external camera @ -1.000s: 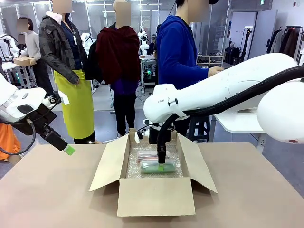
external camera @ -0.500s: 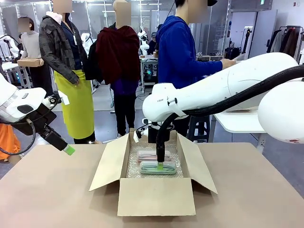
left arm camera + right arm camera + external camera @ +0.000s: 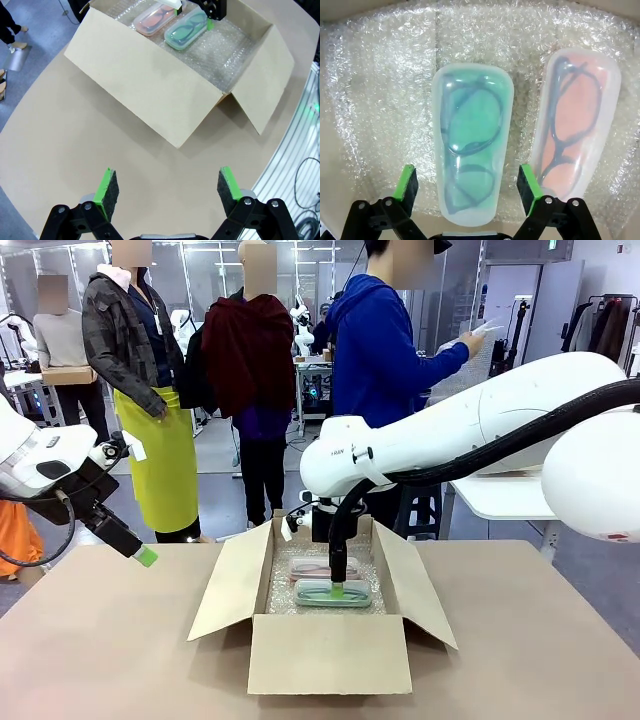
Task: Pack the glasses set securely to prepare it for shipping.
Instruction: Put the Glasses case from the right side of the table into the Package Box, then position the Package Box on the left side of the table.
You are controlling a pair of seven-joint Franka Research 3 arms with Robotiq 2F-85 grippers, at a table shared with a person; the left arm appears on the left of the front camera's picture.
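Glasses set: mint green translucent oblong case (image 3: 472, 145) and pale pink translucent oblong case (image 3: 575, 125) lie side by side on bubble wrap lining (image 3: 380, 75) inside open brown cardboard box (image 3: 330, 655). Right gripper (image 3: 466, 177) spread wide astride green case, gripping nothing. Left gripper (image 3: 165, 182) spread, empty, apart from box. Judged remaining: top padding, flaps closed.

No text, label or number can be read anywhere.

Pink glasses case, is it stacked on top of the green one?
No, the pink case lies beside the green case, both flat on the bubble wrap.
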